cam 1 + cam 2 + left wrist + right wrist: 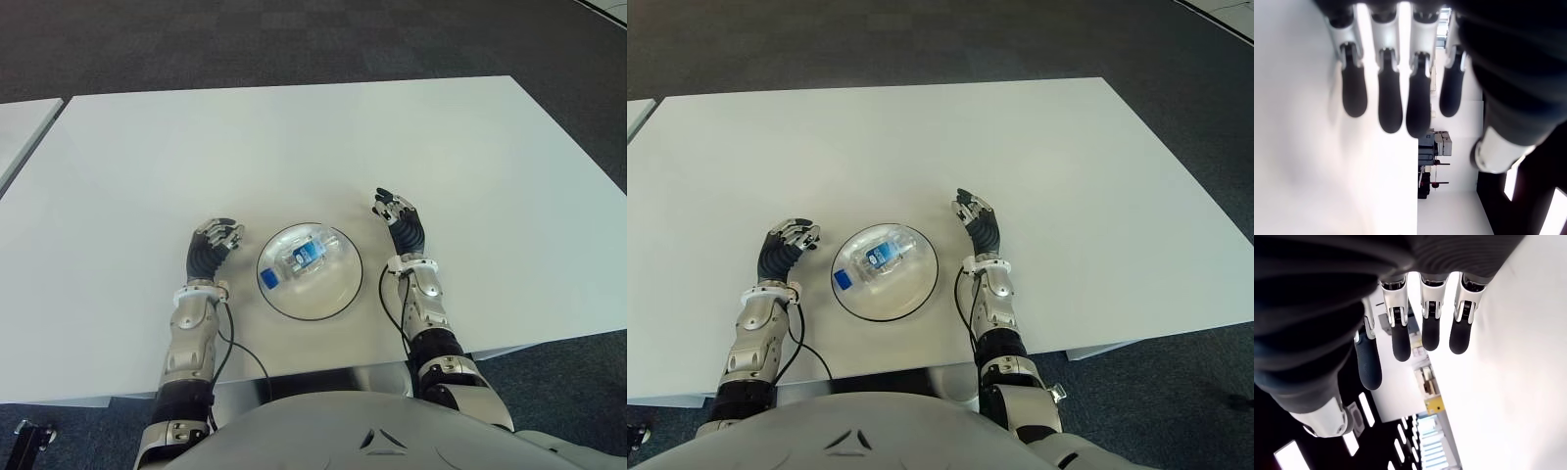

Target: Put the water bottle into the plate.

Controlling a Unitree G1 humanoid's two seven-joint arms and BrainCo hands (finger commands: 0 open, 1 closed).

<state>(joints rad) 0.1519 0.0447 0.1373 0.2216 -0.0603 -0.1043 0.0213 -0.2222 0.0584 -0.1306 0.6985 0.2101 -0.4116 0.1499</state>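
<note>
A small clear water bottle (pixel 300 260) with a blue cap and blue label lies on its side inside the round clear plate (pixel 342 294), near the table's front edge. My left hand (pixel 214 243) shows just left of the plate, fingers relaxed and holding nothing. On the plate's right side is my right hand (pixel 398 214), fingers loosely extended and empty. Neither hand touches the bottle or the plate. In the wrist views, the fingers (pixel 1390 100) of the left hand and the fingers (pixel 1430 328) of the right hand hang straight with nothing between them.
The white table (pixel 313 147) stretches wide behind and to both sides of the plate. Another white tabletop edge (pixel 20 132) shows at far left. Dark carpet surrounds the table.
</note>
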